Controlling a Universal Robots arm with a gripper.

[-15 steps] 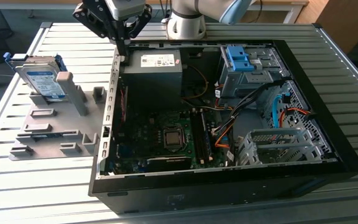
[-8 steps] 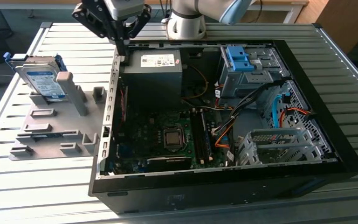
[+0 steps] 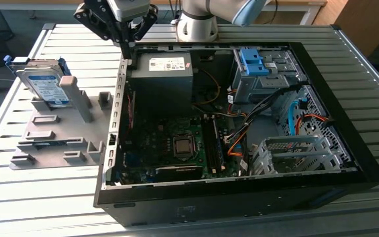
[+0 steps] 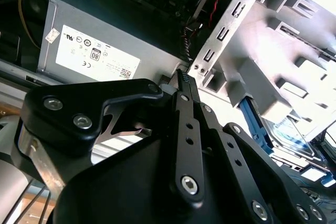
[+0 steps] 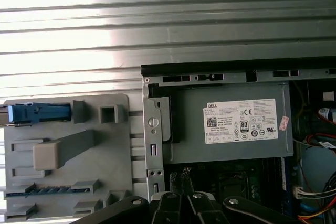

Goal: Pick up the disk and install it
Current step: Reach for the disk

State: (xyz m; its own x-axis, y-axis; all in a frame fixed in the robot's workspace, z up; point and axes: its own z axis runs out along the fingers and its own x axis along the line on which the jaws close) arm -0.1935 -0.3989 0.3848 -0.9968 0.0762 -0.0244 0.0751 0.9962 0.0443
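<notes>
Silver-grey disk standing on edge in grey fixture, at exterior view's left of open case. Gripper hovering over case corner, jaws closed, carrying nothing. Disk likely rigid, dense, shock-sensitive; gripping across 2 blue rails advisable.

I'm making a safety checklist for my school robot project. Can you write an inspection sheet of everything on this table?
Surface: slatted metal table, carrying an open computer case and a grey holder.
Job's things: the disk stands on edge in the grey holder, outside the case, not installed.
Clutter: dark grey box with a white sticker and a blue bracket, both inside the case.
Grippers: gripper above the case's edge near the dark grey box, jaws shut, holding nothing, apart from the disk.
Cables: orange and black cables run inside the case.
Surroundings: arm's base behind the case; wooden furniture beyond the table.
</notes>
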